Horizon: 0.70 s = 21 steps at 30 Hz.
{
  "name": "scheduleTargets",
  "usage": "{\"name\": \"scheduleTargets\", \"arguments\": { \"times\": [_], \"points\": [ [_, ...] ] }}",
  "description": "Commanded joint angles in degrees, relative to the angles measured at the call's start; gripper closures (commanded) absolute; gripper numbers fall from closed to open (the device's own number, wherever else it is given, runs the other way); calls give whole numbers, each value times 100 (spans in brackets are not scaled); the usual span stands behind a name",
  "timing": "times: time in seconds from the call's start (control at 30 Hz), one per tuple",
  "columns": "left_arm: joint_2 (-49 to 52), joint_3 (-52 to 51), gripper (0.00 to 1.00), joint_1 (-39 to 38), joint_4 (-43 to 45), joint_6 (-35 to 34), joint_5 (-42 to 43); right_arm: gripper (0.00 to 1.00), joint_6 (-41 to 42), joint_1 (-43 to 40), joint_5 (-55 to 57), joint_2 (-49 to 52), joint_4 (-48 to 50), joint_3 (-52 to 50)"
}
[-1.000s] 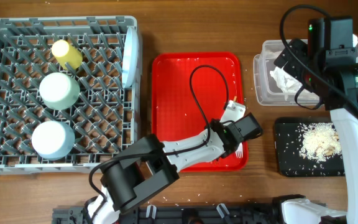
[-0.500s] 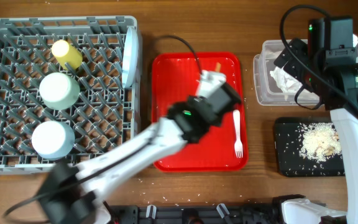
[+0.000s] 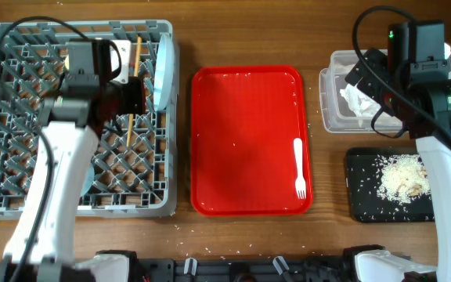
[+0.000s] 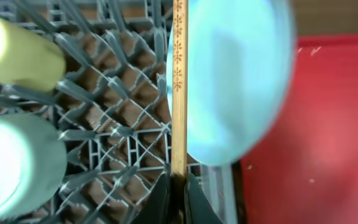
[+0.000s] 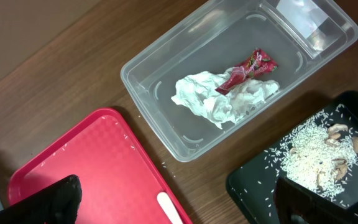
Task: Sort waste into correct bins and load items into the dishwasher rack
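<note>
My left gripper (image 3: 131, 100) is shut on the thin wooden chopstick (image 3: 135, 70) and holds it over the right part of the grey dishwasher rack (image 3: 77, 210). In the left wrist view the chopstick (image 4: 179, 93) rises from the closed jaws in front of the pale blue-green plate (image 4: 235, 81), which stands on edge; the plate also shows in the overhead view (image 3: 164, 70). The yellow cup (image 4: 17, 53) and a pale bowl (image 4: 11, 162) sit in the rack. The white fork (image 3: 298, 167) lies on the red tray (image 3: 249, 117). My right gripper (image 5: 179, 202) is open and empty.
The clear tub (image 5: 148, 99) holds the crumpled tissue (image 5: 219, 99) and the red wrapper (image 5: 247, 71). The black tray (image 3: 362, 204) in front of it holds the food scraps (image 3: 402, 178). Stray grains lie on the red tray and the table.
My left arm has swung from the red tray to the rack, carrying the chopstick. The fork stays on the tray. The right arm has not moved.
</note>
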Motion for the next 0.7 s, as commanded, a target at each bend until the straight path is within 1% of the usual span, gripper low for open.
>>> {"name": "scheduleTargets", "arguments": {
  "times": [0.0, 0.07, 0.1, 0.17, 0.2, 0.23, 0.27, 0.33, 0.37, 0.4, 0.43, 0.47, 0.5, 0.53, 0.57, 0.6, 0.63, 0.67],
  "points": [
    [896, 15, 96, 271, 245, 487, 289, 0, -15, -17, 94, 35, 15, 46],
    [1338, 15, 96, 409, 428, 481, 289, 0, -15, -17, 94, 42, 13, 46],
    [1478, 15, 96, 487, 514, 330, 286, 0, -15, -17, 94, 44, 13, 46],
    [1526, 15, 96, 671, 640, 140, 286, 0, -13, -17, 94, 44, 13, 46],
    [1521, 17, 76, 734, 660, 140, 289, 0, -13, -17, 94, 46, 13, 46],
    [1521, 15, 45, 774, 656, 52, 289, 0, -13, -17, 94, 46, 13, 46],
    [1504, 17, 22, 811, 664, -177, 289, 0, -13, -17, 94, 46, 15, 46],
    [1300, 35, 22, 831, 632, -570, 317, 0, -13, -17, 94, 46, 13, 46],
    [1126, 35, 24, 831, 586, -616, 468, 0, -13, -17, 94, 46, 13, 46],
    [789, 35, 25, 831, 459, -612, 977, 0, -13, -17, 94, 46, 15, 46],
    [374, 35, 29, 826, 326, -612, 1598, 0, -13, -17, 94, 46, 15, 46],
    [114, 35, 32, 800, 240, -612, 1991, 0, -13, -17, 94, 46, 15, 46],
    [-267, 33, 37, 662, 129, -616, 2492, 0, -13, -17, 94, 46, 15, 46],
    [-570, 33, 36, 295, 33, -619, 2608, 0, -13, -17, 94, 46, 13, 46],
    [-693, 33, 37, -107, -13, -767, 2601, 0, -13, -17, 94, 46, 13, 46],
    [-710, 33, 40, -483, 9, -1147, 2557, 0, -13, -17, 94, 46, 13, 46],
    [-645, 31, 42, -1001, 81, -1961, 2269, 0, -13, -17, 94, 46, 13, 46],
    [-531, 31, 45, -1491, 164, -2732, 1744, 0, -13, -17, 94, 46, 13, 46]
  ]
}}
